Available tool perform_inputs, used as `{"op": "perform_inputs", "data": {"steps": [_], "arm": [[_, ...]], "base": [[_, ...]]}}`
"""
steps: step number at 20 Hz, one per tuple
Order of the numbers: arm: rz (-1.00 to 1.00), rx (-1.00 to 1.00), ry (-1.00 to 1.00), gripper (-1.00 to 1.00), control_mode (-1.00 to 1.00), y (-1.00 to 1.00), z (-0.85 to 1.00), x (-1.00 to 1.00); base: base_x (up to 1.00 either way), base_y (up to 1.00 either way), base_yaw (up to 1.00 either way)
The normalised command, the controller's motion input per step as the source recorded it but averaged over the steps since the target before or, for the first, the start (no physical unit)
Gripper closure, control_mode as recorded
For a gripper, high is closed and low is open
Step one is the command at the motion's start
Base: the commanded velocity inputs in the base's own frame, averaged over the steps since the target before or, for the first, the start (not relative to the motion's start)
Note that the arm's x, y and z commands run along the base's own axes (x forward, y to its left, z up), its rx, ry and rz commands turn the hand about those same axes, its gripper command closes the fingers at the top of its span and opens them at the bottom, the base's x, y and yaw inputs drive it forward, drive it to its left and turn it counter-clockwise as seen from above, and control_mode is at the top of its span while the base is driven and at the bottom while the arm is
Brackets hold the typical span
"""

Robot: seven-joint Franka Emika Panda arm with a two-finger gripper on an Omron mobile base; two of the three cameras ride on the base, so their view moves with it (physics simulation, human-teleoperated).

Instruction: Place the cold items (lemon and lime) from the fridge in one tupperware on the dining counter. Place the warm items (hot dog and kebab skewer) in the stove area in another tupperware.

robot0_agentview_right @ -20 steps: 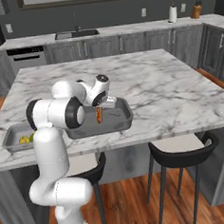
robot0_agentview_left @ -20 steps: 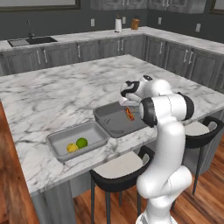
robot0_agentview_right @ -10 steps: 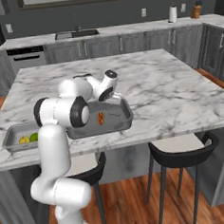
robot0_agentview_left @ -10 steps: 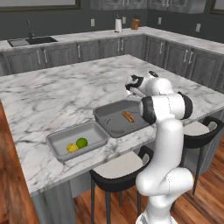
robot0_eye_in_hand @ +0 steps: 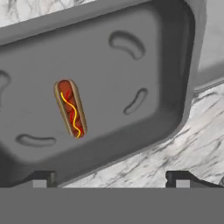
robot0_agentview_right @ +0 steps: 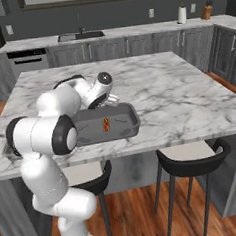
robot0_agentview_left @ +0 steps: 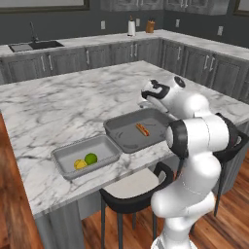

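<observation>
A hot dog [robot0_eye_in_hand: 70, 108] lies flat in the middle of the larger grey tub [robot0_agentview_left: 118, 130] near the counter's [robot0_agentview_left: 58, 104] front edge. Just beside that tub, the smaller tub [robot0_agentview_left: 64, 154] holds a lemon [robot0_agentview_left: 80, 164] and a lime [robot0_agentview_left: 91, 158], touching. Two stools [robot0_agentview_right: 193, 160] stand below the counter. The arm bends over the larger tub's far rim; the claw [robot0_eye_in_hand: 112, 176] hangs above it, spread wide and empty.
</observation>
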Motion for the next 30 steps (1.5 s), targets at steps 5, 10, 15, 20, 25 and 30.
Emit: {"op": "perform_inputs", "data": {"steps": [5, 10, 15, 20, 25, 30], "arm": [[0.10, -0.10, -0.35, -1.00, -1.00, -0.08, -0.07, -1.00], [0.18, -0.28, -0.12, -1.00, -1.00, -0.32, 0.04, -1.00], [0.18, -0.38, 0.05, -1.00, -1.00, -0.26, 0.35, -1.00], [0.14, -0.46, 0.30, -1.00, -1.00, -0.01, 0.46, -1.00], [0.17, -0.18, 0.24, -1.00, -1.00, -0.15, 0.09, -1.00], [0.22, 0.00, 0.17, -1.00, -1.00, -0.32, 0.00, -1.00]], "base": [[0.00, 0.00, 0.00], [0.00, 0.00, 0.00], [0.00, 0.00, 0.00], [0.00, 0.00, 0.00], [0.00, 0.00, 0.00], [0.00, 0.00, 0.00]]}}
